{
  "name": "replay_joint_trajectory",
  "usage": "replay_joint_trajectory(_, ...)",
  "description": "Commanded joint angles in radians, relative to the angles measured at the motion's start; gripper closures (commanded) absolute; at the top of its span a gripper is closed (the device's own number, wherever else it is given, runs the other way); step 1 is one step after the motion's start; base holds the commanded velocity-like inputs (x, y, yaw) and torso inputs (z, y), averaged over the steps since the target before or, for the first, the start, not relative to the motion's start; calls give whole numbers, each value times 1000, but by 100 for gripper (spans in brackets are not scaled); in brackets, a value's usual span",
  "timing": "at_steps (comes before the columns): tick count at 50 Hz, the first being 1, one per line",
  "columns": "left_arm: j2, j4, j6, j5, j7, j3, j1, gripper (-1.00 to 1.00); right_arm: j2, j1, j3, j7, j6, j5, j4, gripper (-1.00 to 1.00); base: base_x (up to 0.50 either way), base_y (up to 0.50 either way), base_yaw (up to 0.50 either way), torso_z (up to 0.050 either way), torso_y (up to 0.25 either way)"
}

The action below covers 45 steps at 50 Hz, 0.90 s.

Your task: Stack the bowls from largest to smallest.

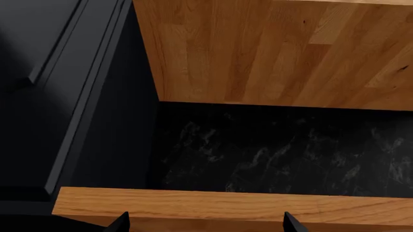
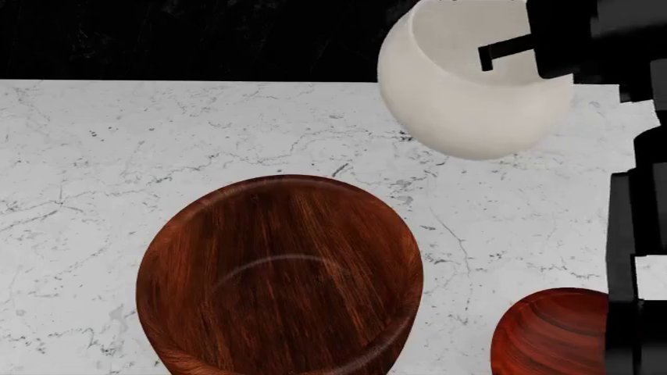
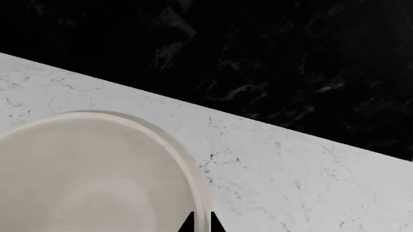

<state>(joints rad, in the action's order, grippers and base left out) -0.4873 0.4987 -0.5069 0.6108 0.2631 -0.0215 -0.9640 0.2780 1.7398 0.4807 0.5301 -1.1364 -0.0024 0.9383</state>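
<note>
The large dark-brown wooden bowl (image 2: 279, 277) stands upright on the white marble counter (image 2: 94, 172), front centre in the head view. The cream-white bowl (image 2: 469, 82) hangs tilted in the air above the counter's back right, held by its rim. My right gripper (image 2: 511, 48) is shut on that rim; in the right wrist view the two fingertips pinch the bowl's wall (image 3: 96, 169) at the gripper (image 3: 200, 223). The small reddish wooden bowl (image 2: 552, 334) sits at the front right, partly behind my right arm. My left gripper (image 1: 205, 223) is open and empty, out of the head view.
The left wrist view shows wooden boards (image 1: 271, 48) and a dark cabinet panel (image 1: 58, 96) over a black marbled floor (image 1: 277, 150). A black marbled wall (image 2: 187, 39) runs behind the counter.
</note>
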Motion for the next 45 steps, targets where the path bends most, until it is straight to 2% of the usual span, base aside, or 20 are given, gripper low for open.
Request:
replay_joint_trajectory(1, 20, 5, -9, -4, -29, -22, 6, -100, 28, -78, 28, 130, -167, 0, -359, 100, 0, 0, 0, 0, 0)
replay_joint_trajectory(16, 10, 25, -21, 14, -18, -33, 2, -100, 44, -143, 37, 200, -312, 59, -639, 100, 0, 0, 0, 0, 1)
replay_joint_trajectory(29, 11, 24, -19, 10, -15, -24, -4, -100, 52, -207, 28, 232, -391, 106, -799, 100, 0, 0, 0, 0, 0)
replay_joint_trajectory(45, 11, 24, -13, 10, -13, -19, -5, -100, 53, -252, 47, 243, -431, 163, -889, 100, 0, 0, 0, 0, 0)
